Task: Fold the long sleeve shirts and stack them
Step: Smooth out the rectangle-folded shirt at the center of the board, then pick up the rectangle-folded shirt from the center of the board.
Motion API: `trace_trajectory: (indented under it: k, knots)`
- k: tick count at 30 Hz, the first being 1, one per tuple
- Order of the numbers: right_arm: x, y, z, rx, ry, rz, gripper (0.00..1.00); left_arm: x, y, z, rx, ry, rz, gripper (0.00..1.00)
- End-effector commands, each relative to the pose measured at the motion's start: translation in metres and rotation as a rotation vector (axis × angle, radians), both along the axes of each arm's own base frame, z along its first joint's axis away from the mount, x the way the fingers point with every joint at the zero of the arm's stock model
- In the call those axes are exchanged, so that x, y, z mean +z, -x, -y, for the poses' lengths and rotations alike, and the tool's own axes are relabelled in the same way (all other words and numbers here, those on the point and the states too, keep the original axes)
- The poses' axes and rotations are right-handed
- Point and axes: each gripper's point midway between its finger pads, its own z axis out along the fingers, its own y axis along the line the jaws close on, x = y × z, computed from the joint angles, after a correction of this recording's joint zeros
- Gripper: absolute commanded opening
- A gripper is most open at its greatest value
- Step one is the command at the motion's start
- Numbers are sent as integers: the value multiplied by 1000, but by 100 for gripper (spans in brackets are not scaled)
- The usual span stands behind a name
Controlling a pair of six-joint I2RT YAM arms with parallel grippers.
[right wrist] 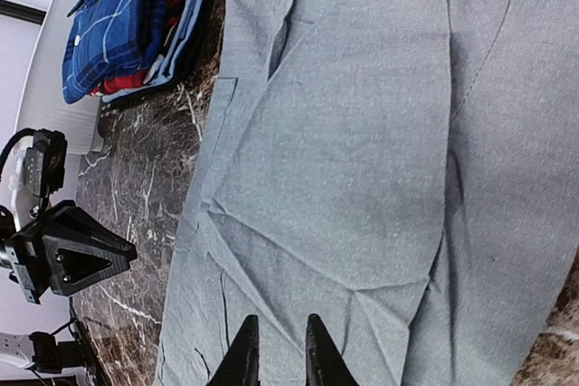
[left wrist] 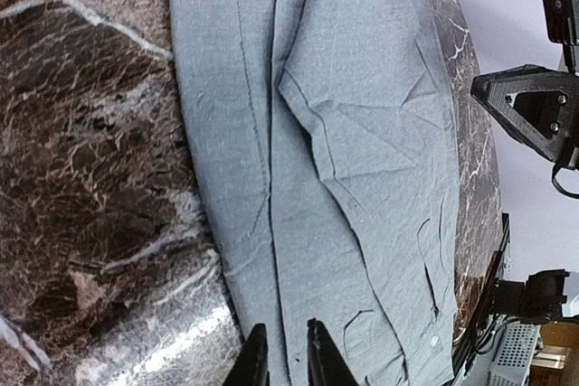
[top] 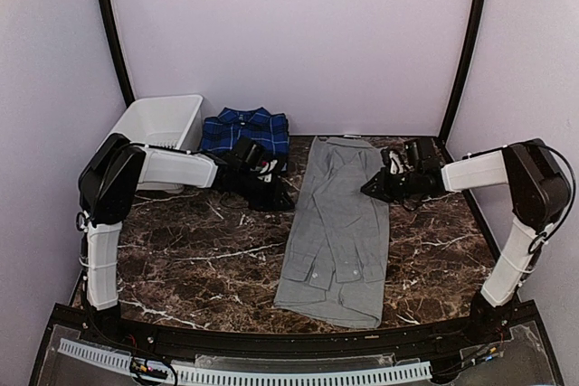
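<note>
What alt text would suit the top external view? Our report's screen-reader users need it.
A light grey long sleeve shirt lies lengthwise, partly folded, on a dark marble table, with the left gripper and right gripper hovering at either side of its far end, neither holding cloth. Behind the left arm sit a folded blue plaid shirt and a white basket.

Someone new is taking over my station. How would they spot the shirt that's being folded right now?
Start at the dark marble table; between the two arms a long narrow strip of cloth runs from the back wall toward the near edge. That is the grey shirt, sleeves folded in. Unlike the blue plaid shirt, folded small beside the white basket, it is plain and pale.
</note>
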Motion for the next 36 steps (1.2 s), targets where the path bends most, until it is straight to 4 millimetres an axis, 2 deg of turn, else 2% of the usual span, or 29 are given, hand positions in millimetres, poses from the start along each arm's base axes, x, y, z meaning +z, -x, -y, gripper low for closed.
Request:
trace_trajectory:
  k: [1, 5, 8, 9, 14, 19, 22, 26, 36]
  knots:
    - [-29, 24, 3, -3, 43, -59, 16, 18, 20, -8, -17, 24, -27, 15]
    - [-56, 40, 11, -14, 72, -121, 15, 19, 38, -12, -36, 30, -48, 15]
    - [-63, 55, 15, -11, 86, -143, 15, 12, 60, -17, -65, 18, -79, 15]
    - [-62, 60, 17, -9, 92, -147, 15, 16, 65, -18, -74, 25, -78, 15]
    - [-41, 86, 13, 14, 110, -131, 17, 3, 102, -27, -123, 5, -133, 16]
    - [-35, 136, 9, 38, 136, -180, 21, -6, 137, -30, -180, -25, -165, 21]
    - [-37, 168, 16, 22, 144, -217, 24, -11, 147, -34, -187, -46, -185, 24]
    - [-34, 199, 21, -16, 116, -251, 29, -16, 154, -37, -190, -58, -208, 28]
    - [-35, 240, 32, -87, 24, -318, 31, -28, 166, -34, -218, -72, -258, 31]
